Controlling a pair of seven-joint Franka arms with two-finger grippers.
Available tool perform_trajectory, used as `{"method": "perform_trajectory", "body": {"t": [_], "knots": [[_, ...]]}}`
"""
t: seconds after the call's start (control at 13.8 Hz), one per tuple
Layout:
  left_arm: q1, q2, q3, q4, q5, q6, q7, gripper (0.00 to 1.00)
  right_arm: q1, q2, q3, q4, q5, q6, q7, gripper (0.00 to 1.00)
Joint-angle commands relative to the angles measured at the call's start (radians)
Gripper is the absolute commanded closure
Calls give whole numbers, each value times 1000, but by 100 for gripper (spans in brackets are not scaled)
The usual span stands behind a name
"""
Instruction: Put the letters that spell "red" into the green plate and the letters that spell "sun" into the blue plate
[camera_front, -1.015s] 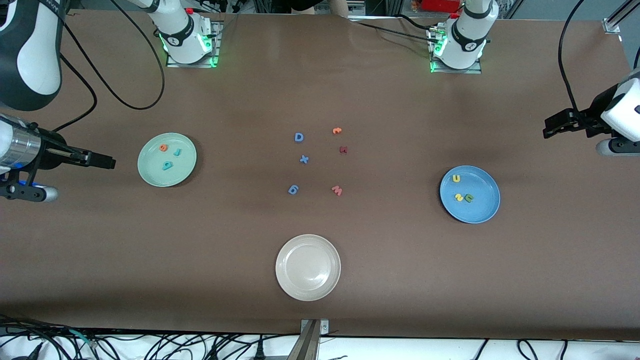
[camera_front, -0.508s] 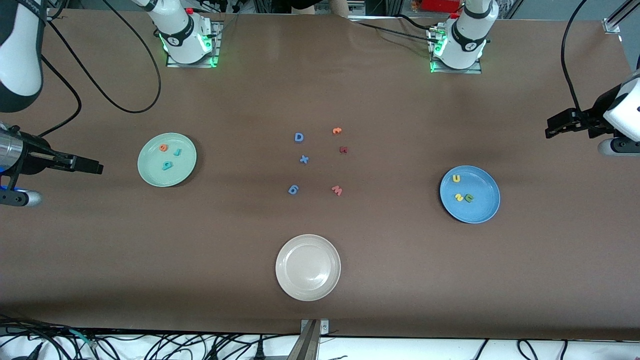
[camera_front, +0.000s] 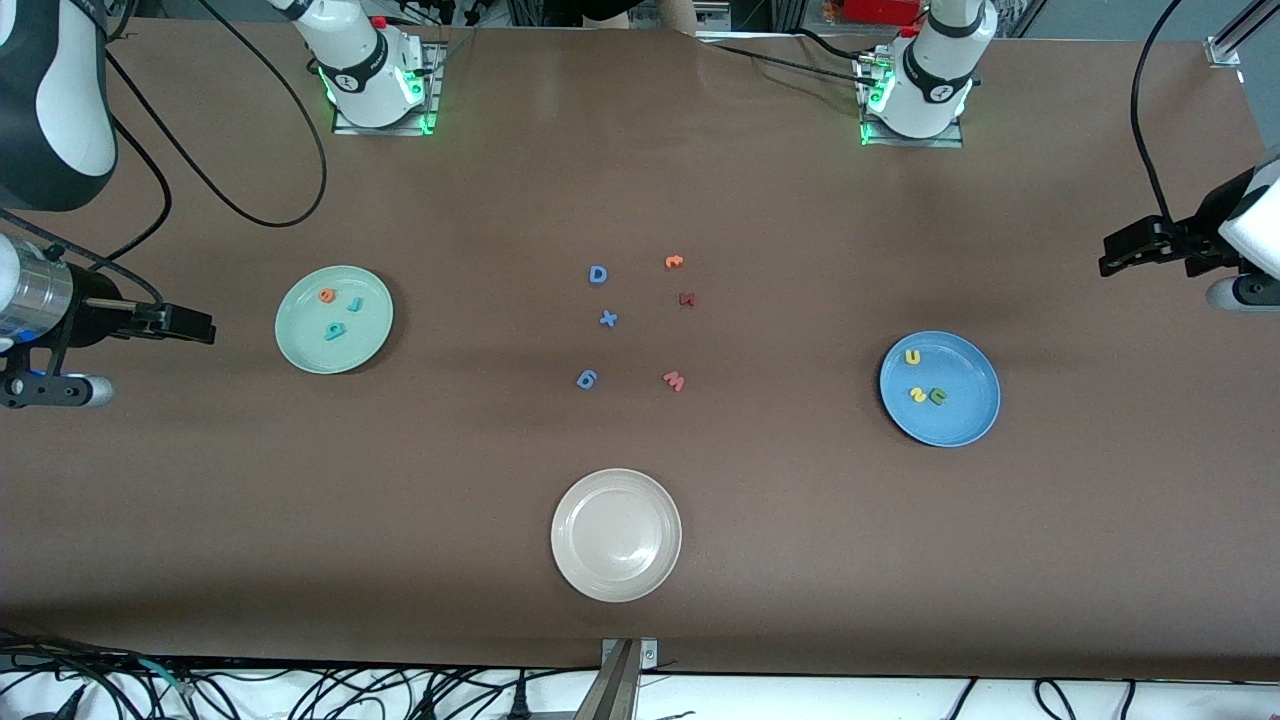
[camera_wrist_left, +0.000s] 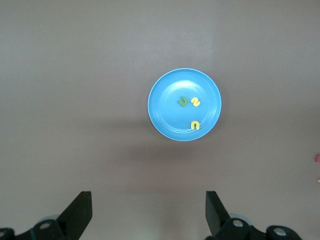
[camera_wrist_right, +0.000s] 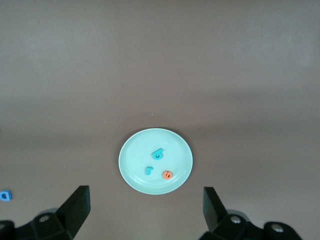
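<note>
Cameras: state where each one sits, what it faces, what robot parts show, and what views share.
Front view: high, facing both bases; left gripper and right gripper at the table ends.
Left wrist view: above the blue plate, open fingers showing.
Right wrist view: above the green plate, open fingers showing.
Shared: both plates appear in front view too.

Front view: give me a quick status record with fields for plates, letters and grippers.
green plate: holds orange e, teal r, teal d
blue plate: holds yellow u, yellow s, green n
cream plate: nothing in it
loose letters: six, mid-table
left gripper: open, holding nothing
right gripper: open, holding nothing
</note>
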Motion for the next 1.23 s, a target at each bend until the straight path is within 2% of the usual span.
{"method": "perform_trajectory", "body": {"t": [0.0,0.29,1.16], "knots": [[5,4,2,18,-32,-1,31,0,-17,-110,13,-164,-7,82,-1,0],[3,4,2,18,-32,-1,31,0,-22,-96,4,-153,45,88,5,0],[2,5,-2,16,-30,-3,31,0,-20,-96,10,-150,23,82,51,0]]}}
